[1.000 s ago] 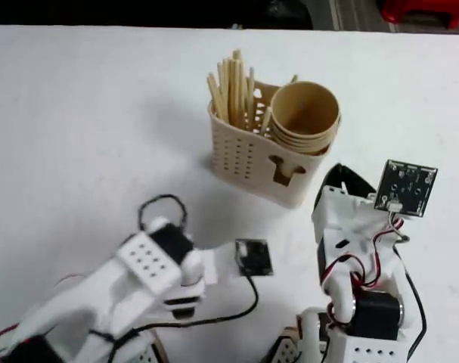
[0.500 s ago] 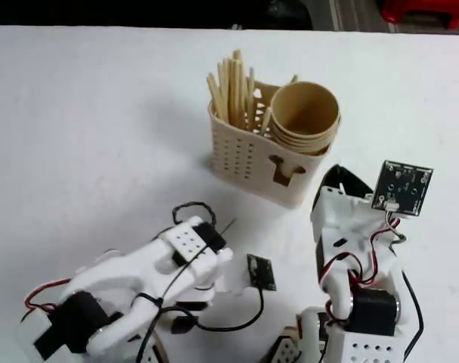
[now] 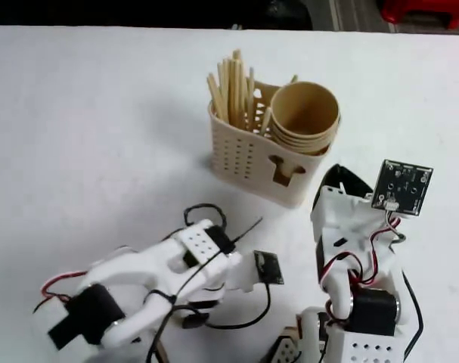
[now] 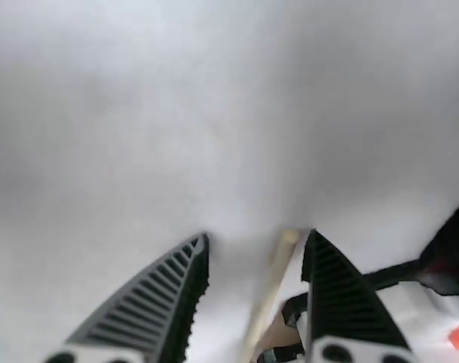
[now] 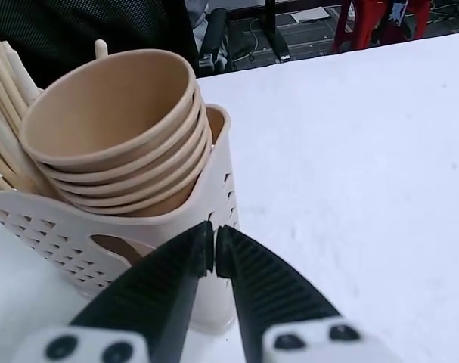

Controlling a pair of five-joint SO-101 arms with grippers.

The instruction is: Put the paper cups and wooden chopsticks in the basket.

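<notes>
Basket (image 3: pixel 248 162) holding probably light, crushable paper cups (image 3: pixel 305 113) at 3 o'clock (grip the rims) and stiff wooden chopsticks (image 3: pixel 233 87) at 9 o'clock; left end effector (image 4: pixel 257 238) spread, right end effector (image 5: pixel 214 231) pressed together.

Left arm (image 3: pixel 150 276), right arm (image 3: pixel 350 234) — white plastic shells, black servo blocks, loose red and black wires. Dark square camera board (image 3: pixel 402 187) at each wrist. Fingers (image 4: pixel 169 291) black, ribbed, on white screw-fastened bases.

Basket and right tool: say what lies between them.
Nothing: in the right wrist view the shut right tool points straight at the basket, with no object between.
</notes>
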